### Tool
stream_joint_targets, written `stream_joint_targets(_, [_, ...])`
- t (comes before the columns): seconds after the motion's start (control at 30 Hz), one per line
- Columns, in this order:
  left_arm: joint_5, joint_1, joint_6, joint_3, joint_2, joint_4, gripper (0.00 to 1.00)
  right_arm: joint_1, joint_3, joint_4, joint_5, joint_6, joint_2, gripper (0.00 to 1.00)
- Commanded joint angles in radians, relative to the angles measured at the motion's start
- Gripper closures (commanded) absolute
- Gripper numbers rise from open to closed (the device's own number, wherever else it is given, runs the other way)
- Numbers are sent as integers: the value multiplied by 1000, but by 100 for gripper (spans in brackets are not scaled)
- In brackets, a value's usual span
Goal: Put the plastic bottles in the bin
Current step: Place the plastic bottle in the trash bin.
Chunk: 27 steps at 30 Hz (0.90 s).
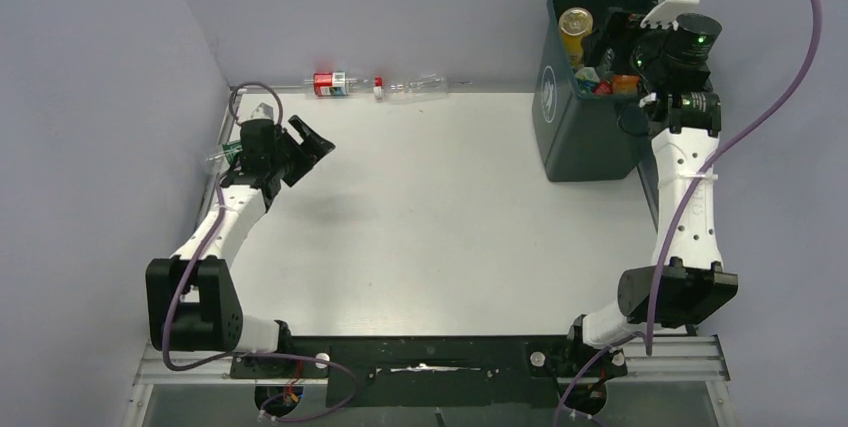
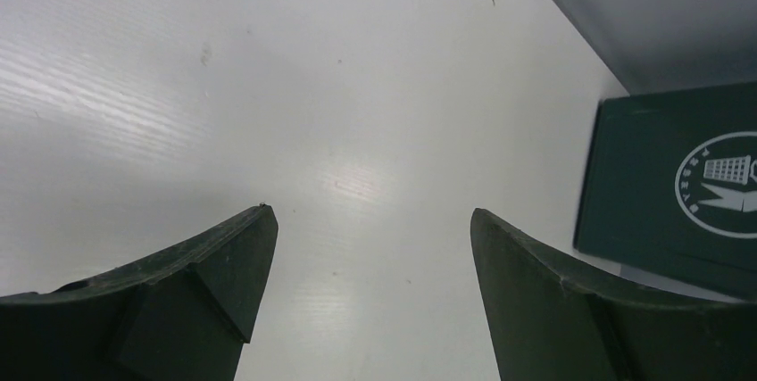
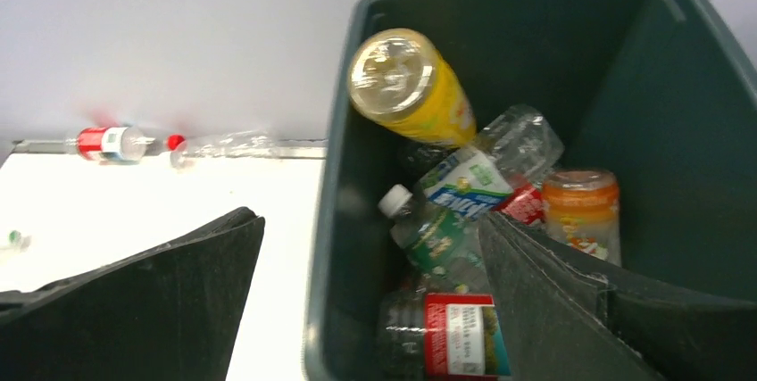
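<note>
The dark green bin (image 1: 585, 137) stands at the far right and holds several plastic bottles, among them a yellow one (image 1: 577, 27) (image 3: 411, 86), an orange one (image 3: 580, 207), and green-labelled (image 3: 437, 238) and red-labelled (image 3: 464, 332) clear ones. A red-labelled bottle (image 1: 330, 84) (image 3: 107, 142) and a clear bottle (image 1: 415, 89) (image 3: 223, 143) lie along the far wall. My right gripper (image 1: 618, 59) (image 3: 370, 220) is open and empty above the bin's rim (image 3: 330, 220). My left gripper (image 1: 310, 145) (image 2: 373, 220) is open and empty above the table at the left.
A small clear item with a green end (image 1: 222, 155) lies by the left wall behind my left wrist. The bin's side with the white emblem (image 2: 719, 185) shows in the left wrist view. Purple walls close in the left, back and right sides.
</note>
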<state>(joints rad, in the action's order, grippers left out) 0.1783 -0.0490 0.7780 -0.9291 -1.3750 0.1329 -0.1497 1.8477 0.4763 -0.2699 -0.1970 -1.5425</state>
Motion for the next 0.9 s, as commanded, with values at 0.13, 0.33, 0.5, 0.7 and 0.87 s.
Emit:
stream_joint_targets(0.13, [-57,111,-63,-241,-167,31,16,242,-119,-33,53,13,195,4])
stream_joint_targets(0.33, [-167,158,-95,-439,-315,56,15,392,-301,-42,88,2,283,3])
stream_joint_targets(0.5, [-290,182,-171,-604,-439,78,14,480,-443,-36,88,-16,315,3])
stream_joint_targets(0.7, [-495,193,-278,-800,-594,149,14,598,-521,-18,105,-38,327,4])
stream_joint_targets(0.87, [-598,221,-318,-895,-694,202,15,673,-535,-3,116,-47,304,4])
